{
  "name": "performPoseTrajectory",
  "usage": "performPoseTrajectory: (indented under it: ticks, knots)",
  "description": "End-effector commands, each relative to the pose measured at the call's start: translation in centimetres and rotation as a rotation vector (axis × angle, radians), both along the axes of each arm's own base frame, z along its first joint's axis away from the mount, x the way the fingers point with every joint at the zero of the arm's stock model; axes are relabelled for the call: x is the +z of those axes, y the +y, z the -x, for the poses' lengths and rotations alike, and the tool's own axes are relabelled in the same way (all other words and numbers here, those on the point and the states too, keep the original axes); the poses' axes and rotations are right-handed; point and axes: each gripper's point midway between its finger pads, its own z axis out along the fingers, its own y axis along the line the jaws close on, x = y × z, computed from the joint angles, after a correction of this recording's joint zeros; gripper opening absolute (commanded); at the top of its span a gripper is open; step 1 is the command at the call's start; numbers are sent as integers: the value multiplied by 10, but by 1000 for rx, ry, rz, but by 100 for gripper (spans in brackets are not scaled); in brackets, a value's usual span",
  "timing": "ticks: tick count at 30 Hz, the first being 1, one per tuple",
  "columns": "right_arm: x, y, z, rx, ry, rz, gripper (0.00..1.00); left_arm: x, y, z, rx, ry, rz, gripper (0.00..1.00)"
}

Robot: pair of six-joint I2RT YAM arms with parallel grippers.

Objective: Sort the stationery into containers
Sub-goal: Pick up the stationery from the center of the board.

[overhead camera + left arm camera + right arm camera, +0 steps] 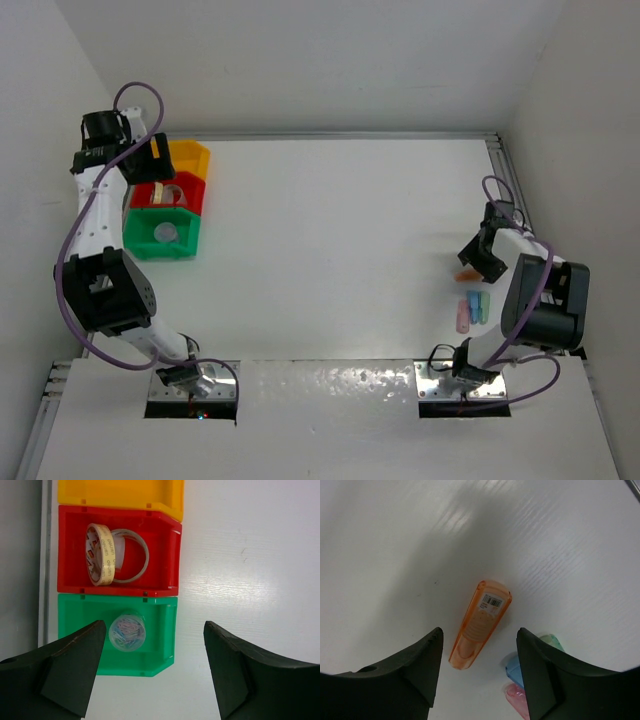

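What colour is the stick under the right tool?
Orange, with a small barcode label. The stick shows best in the right wrist view.

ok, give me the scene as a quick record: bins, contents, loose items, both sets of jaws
yellow bin: nothing seen inside; partly hidden by the left arm
red bin: beige tape roll leaning on a paler ring
green bin: round clear tub of what look like coloured clips
loose on table: orange stick, pink stick, blue stick, green stick
left gripper: above the bins, jaws open, empty
right gripper: jaws open astride the orange stick, gaps both sides
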Motion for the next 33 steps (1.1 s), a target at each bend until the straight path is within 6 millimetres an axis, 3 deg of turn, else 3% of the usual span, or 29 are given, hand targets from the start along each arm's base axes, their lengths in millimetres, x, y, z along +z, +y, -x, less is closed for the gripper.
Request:
performPoseTrajectory:
  ticks: [1,7,10,13,14,16,19,21,24,27,28,29,30,32,33]
  knots:
    - [5,-5,-15,-6,-25,10,60,18,11,-3,27,-47,-13,77]
    - [-7,-9,-11,-20,10,25,60,22,15,-3,38,-58,-11,77]
    - [-14,-13,-12,-17,22,45,53,26,17,-2,41,-66,-14,77]
    - [-17,-14,-15,5,30,48,40,28,17,-2,44,-69,-17,77]
    - [-18,-14,-16,11,29,49,29,27,17,-1,45,-68,-16,77]
    - [-20,-14,-15,31,31,54,17,30,17,-1,47,-75,-18,77]
    - [-12,-8,-26,126,-5,82,1,34,11,-1,17,-83,-5,77]
    - [-3,-4,-37,201,-30,127,0,36,3,-2,-29,-93,12,76]
    - [23,18,-62,407,-109,211,0,41,-18,-4,-123,-106,55,74]
    - [63,69,-93,608,-311,256,0,47,-49,-10,-239,-114,73,72]
    - [74,104,-100,730,-389,230,0,46,-58,-9,-273,-105,86,72]
    - [106,126,-116,782,-548,243,0,53,-79,-11,-344,-125,115,71]
    - [113,167,-114,908,-619,202,0,56,-88,-12,-379,-130,130,71]
    - [144,210,-122,1008,-777,190,0,65,-122,-10,-483,-141,166,71]
    - [157,246,-118,1096,-839,174,0,66,-134,-9,-518,-140,176,71]
